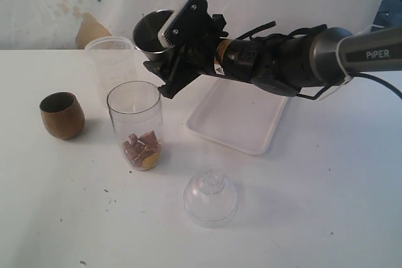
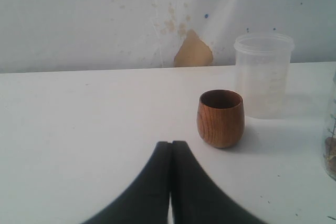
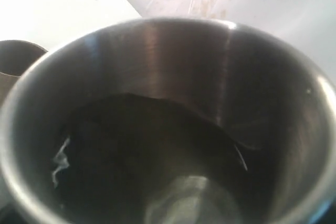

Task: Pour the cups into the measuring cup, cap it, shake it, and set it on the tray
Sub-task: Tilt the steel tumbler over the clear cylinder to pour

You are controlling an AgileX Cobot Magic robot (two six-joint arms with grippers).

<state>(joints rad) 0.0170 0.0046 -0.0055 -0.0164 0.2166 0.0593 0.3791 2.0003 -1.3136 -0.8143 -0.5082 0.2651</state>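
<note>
Steel tumbler (image 1: 147,32) aloft near measuring cup (image 1: 134,123)
Right gripper (image 1: 164,47) clamps it; left gripper (image 2: 170,153) jaws together. Pouring it is next; capping after.

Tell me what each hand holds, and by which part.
The right hand holds the steel tumbler by its side wall; the exact contact is hidden. The left hand is shut and empty.

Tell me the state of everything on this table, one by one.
Round-bellied brown wooden cup: upright, on table.
Clear straight-sided measuring tumbler: upright, uncapped, brown pieces inside.
Stainless-steel tumbler: lifted, gripped by right gripper.
Clear dome lid: off, on table.
Frosted plastic cup: upright.
Left gripper: shut.
</note>
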